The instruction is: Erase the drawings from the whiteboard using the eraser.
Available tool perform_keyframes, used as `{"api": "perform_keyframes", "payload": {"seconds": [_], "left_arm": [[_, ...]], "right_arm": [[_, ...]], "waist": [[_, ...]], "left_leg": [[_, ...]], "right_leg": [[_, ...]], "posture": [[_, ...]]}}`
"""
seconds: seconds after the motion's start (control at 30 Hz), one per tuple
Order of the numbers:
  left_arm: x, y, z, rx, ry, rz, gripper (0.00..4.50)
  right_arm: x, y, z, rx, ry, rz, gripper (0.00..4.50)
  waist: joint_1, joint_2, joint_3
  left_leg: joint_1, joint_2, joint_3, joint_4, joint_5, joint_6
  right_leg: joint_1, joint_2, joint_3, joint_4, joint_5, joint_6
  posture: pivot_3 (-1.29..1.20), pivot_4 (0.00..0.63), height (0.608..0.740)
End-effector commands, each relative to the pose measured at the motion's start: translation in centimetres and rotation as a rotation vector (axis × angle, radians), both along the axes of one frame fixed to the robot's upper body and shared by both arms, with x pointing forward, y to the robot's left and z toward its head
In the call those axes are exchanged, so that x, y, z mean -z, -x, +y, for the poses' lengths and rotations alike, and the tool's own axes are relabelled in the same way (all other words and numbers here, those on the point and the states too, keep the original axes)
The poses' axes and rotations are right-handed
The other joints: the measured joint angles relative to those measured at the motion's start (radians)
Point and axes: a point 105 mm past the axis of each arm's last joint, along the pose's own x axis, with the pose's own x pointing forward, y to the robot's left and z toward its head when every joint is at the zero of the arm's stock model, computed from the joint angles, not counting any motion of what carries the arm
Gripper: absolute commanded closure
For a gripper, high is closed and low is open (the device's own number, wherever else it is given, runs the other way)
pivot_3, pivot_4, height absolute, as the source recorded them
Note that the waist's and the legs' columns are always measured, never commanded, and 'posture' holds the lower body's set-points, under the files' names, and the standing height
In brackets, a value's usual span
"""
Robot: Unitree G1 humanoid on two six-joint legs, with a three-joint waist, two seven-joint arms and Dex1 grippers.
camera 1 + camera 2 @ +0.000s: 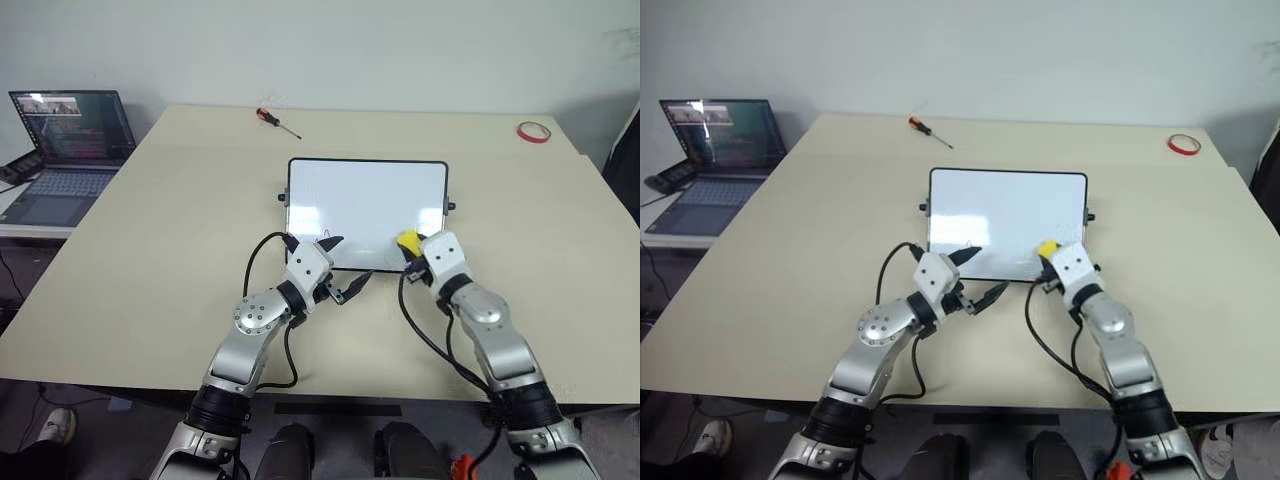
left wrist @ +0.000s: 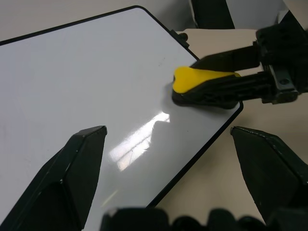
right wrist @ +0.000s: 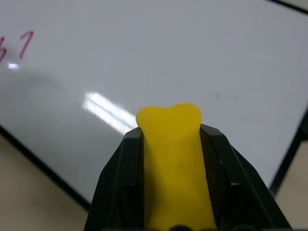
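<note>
Nearest the robot, the left gripper point(image 1: 343, 268) hovers at the near edge of the whiteboard point(image 1: 366, 195) with its two black fingers spread wide and nothing between them. Just beside it, the right gripper point(image 1: 412, 250) is clamped tight on the eraser point(image 1: 407, 240), a small yellow block on a black base, which sits over the board's near right corner; from the left wrist view its black base looks to be resting on the white surface. The yellow top appears soft and a little squashed by the pinch, so it should be light and forgiving, and the grip across its sides, low toward the base, seems the right hold for pressing it flat. The board looks thin, stiff and slick, likely to slide on the table point(image 1: 150, 260) unless its frame is steadied. A little red writing point(image 3: 21, 45) remains toward the board's near left part. Farther off lie a screwdriver point(image 1: 277, 122) and a red tape roll point(image 1: 533, 132), with a laptop point(image 1: 70, 150) at the far left.
</note>
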Motion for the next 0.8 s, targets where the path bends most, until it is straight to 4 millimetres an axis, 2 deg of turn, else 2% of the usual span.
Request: {"api": "perform_keyframes", "payload": {"seconds": [0.03, 0.13, 0.27, 0.37, 0.5, 0.63, 0.73, 0.8], "left_arm": [[-1.6, 0.0, -0.3, 0.014, 0.02, -0.057, 0.0], [-1.7, 0.0, -0.2, 0.008, 0.02, -0.06, 0.0], [-1.7, 0.2, 0.0, 0.0, 0.02, -0.059, 0.0], [-1.6, 0.4, 0.1, 0.001, 0.017, -0.053, 0.0], [-1.5, 0.4, 0.0, 0.008, 0.015, -0.047, 0.0], [-1.5, 0.5, -0.1, 0.016, 0.013, -0.047, 0.0], [-1.6, 0.4, -0.2, 0.018, 0.013, -0.049, 0.0], [-1.7, 0.4, 0.2, -0.006, 0.02, -0.058, 0.0]], "right_arm": [[0.2, -0.8, 0.2, 0.019, 0.055, 0.005, 3.27], [1.2, -1.1, -0.7, 0.068, 0.095, 0.051, 3.27], [1.9, -0.6, -2.5, 0.113, 0.142, 0.073, 3.27], [3.1, 0.7, -4.4, 0.148, 0.166, 0.118, 3.27], [3.9, 2.2, -5.4, 0.166, 0.176, 0.15, 3.27], [4.0, 2.8, -5.3, 0.166, 0.154, 0.156, 3.27], [3.3, 2.7, -4.4, 0.151, 0.113, 0.125, 3.27], [1.7, 2.5, -3.1, 0.106, 0.037, 0.063, 3.27]], "waist": [[0.0, 0.0, 0.0], [0.001, 0.0, 0.0], [0.004, 0.0, 0.0], [0.014, -0.001, -0.001], [0.016, -0.001, -0.001], [0.014, -0.001, -0.001], [0.013, -0.001, -0.001], [0.011, -0.001, -0.001]], "left_leg": [[-0.001, 0.0, 0.0, 0.0, 0.0, 0.0], [-0.003, -0.001, 0.001, 0.0, 0.0, 0.0], [-0.002, 0.0, 0.0, 0.0, 0.0, 0.0], [-0.001, -0.001, -0.002, 0.001, 0.0, 0.0], [0.0, -0.002, -0.002, 0.001, 0.0, 0.0], [0.003, -0.001, -0.002, 0.001, 0.0, 0.0], [0.003, -0.001, -0.001, 0.001, 0.0, 0.0], [0.003, -0.001, -0.001, 0.001, 0.0, 0.0]], "right_leg": [[-0.001, -0.001, 0.0, 0.0, 0.0, 0.0], [-0.003, -0.001, 0.0, 0.0, 0.0, 0.0], [-0.003, -0.001, 0.0, 0.001, 0.0, 0.0], [0.001, -0.001, -0.003, 0.0, 0.0, 0.0], [0.002, -0.002, -0.002, -0.001, 0.0, 0.001], [0.004, -0.001, -0.002, -0.001, -0.002, 0.004], [0.004, -0.001, -0.002, -0.001, -0.002, 0.004], [0.004, -0.001, -0.001, -0.001, -0.002, 0.004]], "posture": [[0.0, 0.15, 0.74], [0.0, 0.15, 0.74], [0.0, 0.15, 0.74], [0.0, 0.15, 0.74], [0.0, 0.15, 0.74], [0.0, 0.15, 0.74], [0.0, 0.15, 0.74], [0.0, 0.15, 0.74]]}}
